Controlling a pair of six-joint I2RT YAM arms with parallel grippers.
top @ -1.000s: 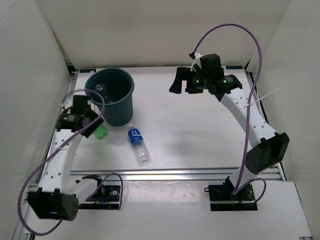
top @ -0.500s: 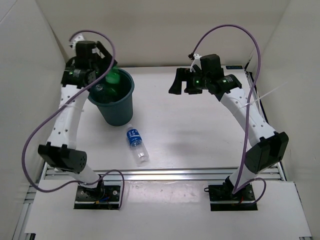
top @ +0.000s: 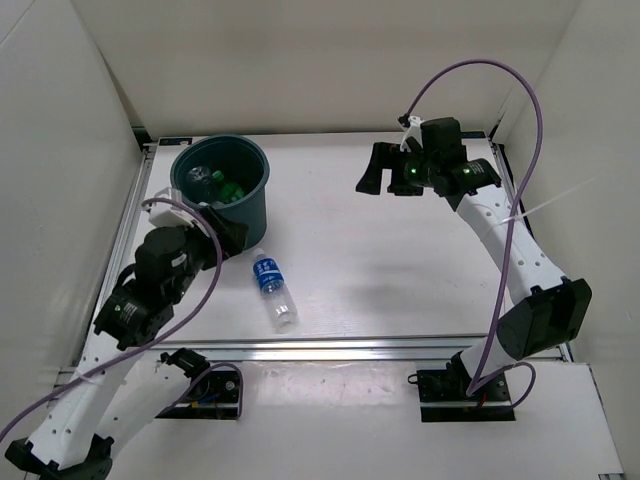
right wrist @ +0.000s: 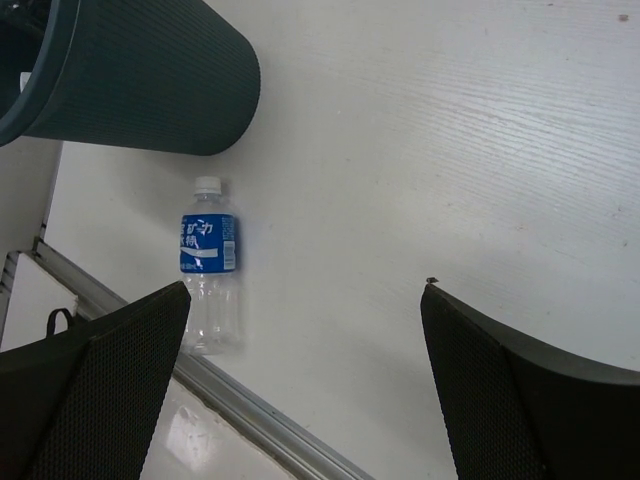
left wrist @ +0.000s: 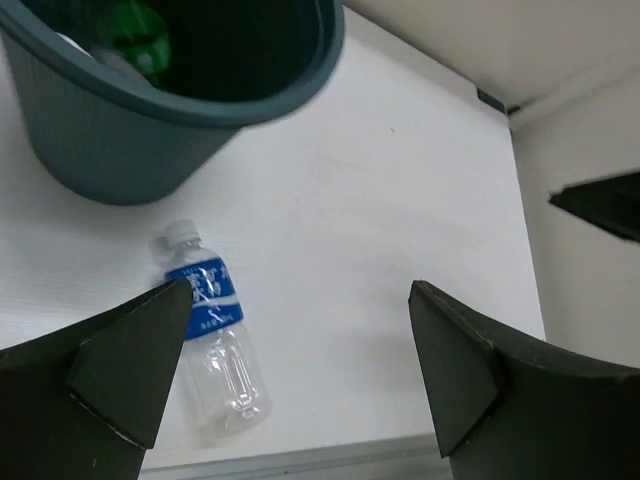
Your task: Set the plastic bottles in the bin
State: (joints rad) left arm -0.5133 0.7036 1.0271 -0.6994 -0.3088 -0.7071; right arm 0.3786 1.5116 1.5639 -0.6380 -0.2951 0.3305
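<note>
The dark teal bin (top: 250, 205) stands at the back left. A green bottle (top: 232, 188) and a clear bottle (top: 200, 178) lie inside it; the green one (left wrist: 135, 30) also shows in the left wrist view. A clear bottle with a blue label (top: 274, 288) lies on the table in front of the bin. My left gripper (top: 218, 232) hangs open and empty by the bin's near side, with that bottle (left wrist: 212, 340) below its left finger. My right gripper (top: 375, 172) is open and empty high over the table's back middle, looking down at the bottle (right wrist: 209, 270) and the bin (right wrist: 150, 85).
White walls close in the table on three sides. An aluminium rail (top: 380, 348) runs along the near edge, just in front of the lying bottle. A purple cable (top: 470, 70) loops above the right arm.
My left gripper carried the green bottle up over the bin, opened and let it fall inside, then drew back and down to the bin's near side. The right arm shifted slightly right.
</note>
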